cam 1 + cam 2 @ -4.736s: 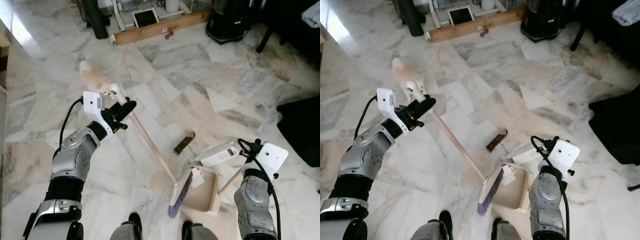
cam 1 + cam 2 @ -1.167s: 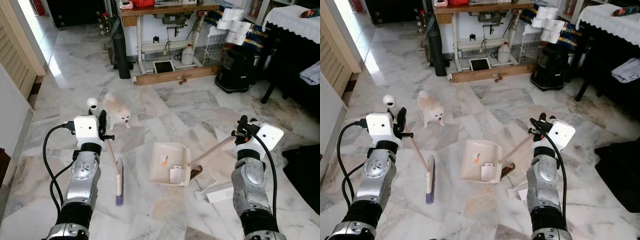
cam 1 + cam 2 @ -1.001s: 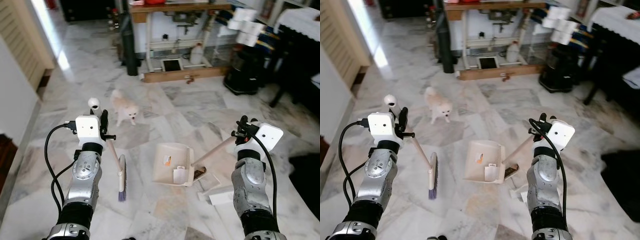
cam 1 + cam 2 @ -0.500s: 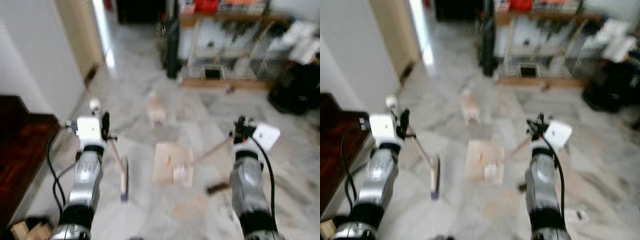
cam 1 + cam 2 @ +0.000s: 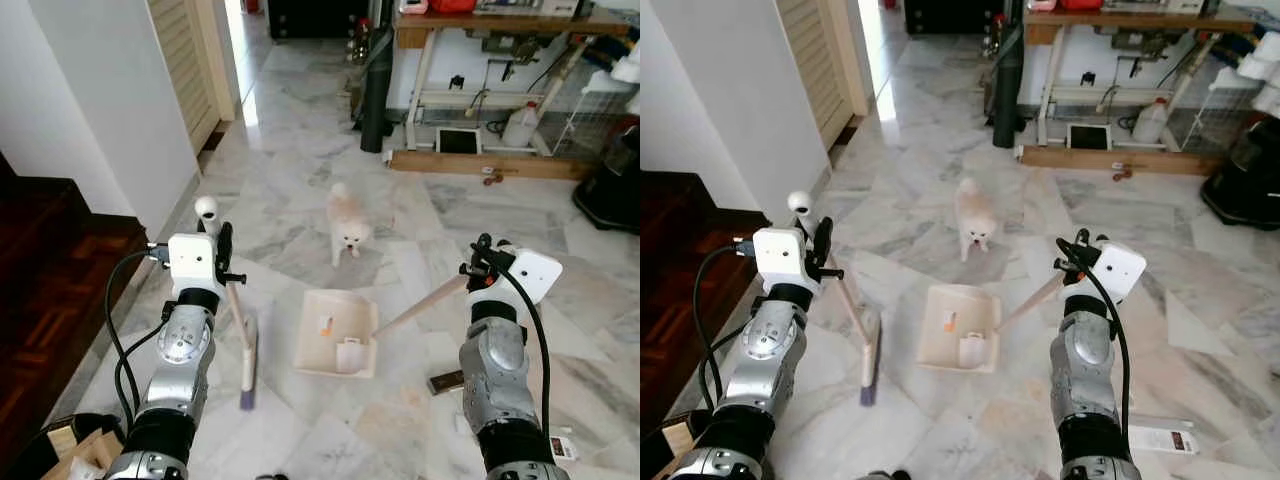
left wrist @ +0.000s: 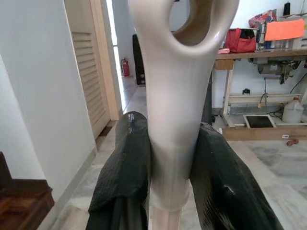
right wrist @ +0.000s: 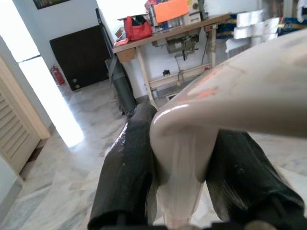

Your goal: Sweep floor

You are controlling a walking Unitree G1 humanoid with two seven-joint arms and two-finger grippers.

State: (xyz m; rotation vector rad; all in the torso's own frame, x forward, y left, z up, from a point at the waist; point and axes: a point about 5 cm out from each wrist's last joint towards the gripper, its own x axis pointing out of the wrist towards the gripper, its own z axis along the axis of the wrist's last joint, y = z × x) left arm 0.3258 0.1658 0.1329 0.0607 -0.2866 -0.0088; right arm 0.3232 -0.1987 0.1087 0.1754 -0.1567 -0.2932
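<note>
My left gripper point(image 5: 222, 256) is shut on the cream top of the broom handle point(image 6: 175, 96), just under its hanging hole. The broom runs down to its purple-bristled head point(image 5: 247, 368) on the marble floor. My right gripper point(image 5: 478, 262) is shut on the end of the dustpan's long handle point(image 7: 192, 143). The cream dustpan point(image 5: 322, 345) hangs low between my arms and carries paper scraps point(image 5: 350, 356). Both arms are raised in front of me, the broom to the left of the dustpan.
A small cream dog point(image 5: 347, 225) stands just beyond the dustpan. A dark flat object point(image 5: 445, 382) and a white box point(image 5: 1160, 438) lie on the floor at the right. At the left are a white wall, a dark wooden step point(image 5: 50, 270) and a louvred door point(image 5: 190, 60). A work table point(image 5: 500, 40) stands behind.
The whole view has swung left, bringing the wall and dark step into sight. Both grippers keep their holds. The dog now stands closer to the dustpan.
</note>
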